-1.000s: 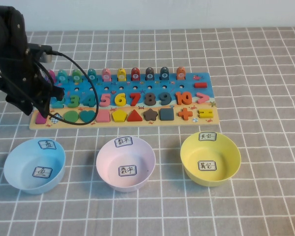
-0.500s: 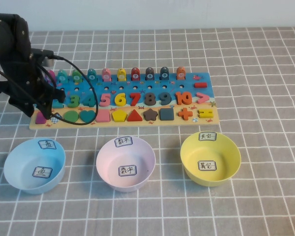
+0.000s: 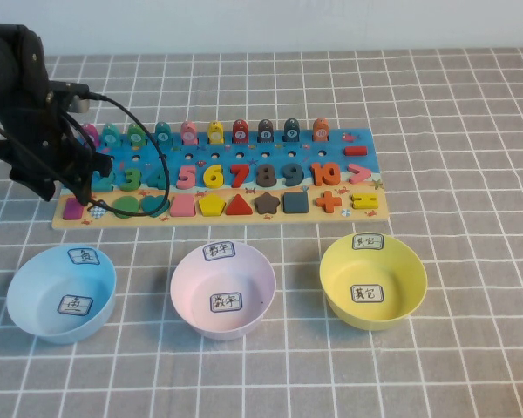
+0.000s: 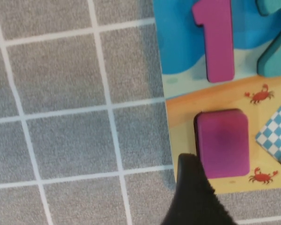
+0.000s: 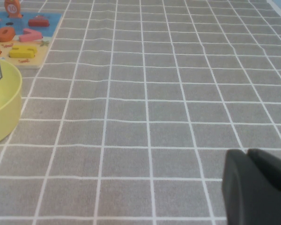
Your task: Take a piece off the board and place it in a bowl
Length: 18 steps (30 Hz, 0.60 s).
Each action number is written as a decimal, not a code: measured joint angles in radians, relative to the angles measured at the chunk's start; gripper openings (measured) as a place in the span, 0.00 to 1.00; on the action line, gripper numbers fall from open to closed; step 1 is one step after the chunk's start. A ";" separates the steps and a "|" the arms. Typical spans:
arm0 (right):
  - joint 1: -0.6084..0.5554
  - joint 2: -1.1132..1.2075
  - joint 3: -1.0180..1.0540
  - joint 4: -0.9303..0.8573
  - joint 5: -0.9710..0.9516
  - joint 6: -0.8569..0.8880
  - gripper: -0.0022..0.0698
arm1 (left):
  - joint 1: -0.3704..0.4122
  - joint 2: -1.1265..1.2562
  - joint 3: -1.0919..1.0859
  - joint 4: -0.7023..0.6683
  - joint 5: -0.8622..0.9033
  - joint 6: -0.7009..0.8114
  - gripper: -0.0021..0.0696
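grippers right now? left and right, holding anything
left gripper: over the board's left end at the magenta piece, holding nothing; part open.
right gripper: low over bare table, away from the board; shut, holding nothing.

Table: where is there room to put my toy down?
Room: right of the board and yellow bowl, and along the front, below the bowls. Crowded: the board's left end, where the left gripper hangs open over the magenta piece. Right gripper sits off right.
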 joint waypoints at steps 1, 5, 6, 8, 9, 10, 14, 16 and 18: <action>0.000 0.000 0.000 0.000 0.000 0.000 0.00 | 0.000 0.000 0.000 0.000 -0.002 0.000 0.56; 0.000 0.000 0.000 0.000 0.000 0.000 0.00 | 0.000 0.003 0.000 0.000 -0.008 0.000 0.56; 0.000 0.000 0.000 0.000 0.000 0.000 0.00 | 0.000 0.005 0.000 0.000 -0.008 0.000 0.56; 0.000 0.000 0.000 0.000 0.000 0.000 0.00 | 0.000 0.016 -0.002 0.000 -0.008 0.000 0.56; 0.000 0.000 0.000 0.000 0.000 0.000 0.00 | 0.000 0.021 -0.002 0.000 -0.008 0.000 0.56; 0.000 0.000 0.000 0.000 0.000 0.000 0.00 | 0.000 0.028 -0.002 0.000 -0.008 0.000 0.56; 0.000 0.000 0.000 0.000 0.000 0.000 0.00 | 0.000 0.039 -0.002 0.000 -0.008 0.000 0.56; 0.000 0.000 0.000 0.000 0.000 0.000 0.00 | 0.000 0.039 -0.002 0.000 -0.008 0.000 0.56; 0.000 0.000 0.000 0.000 0.000 0.000 0.00 | 0.000 0.041 -0.002 0.000 -0.008 0.000 0.56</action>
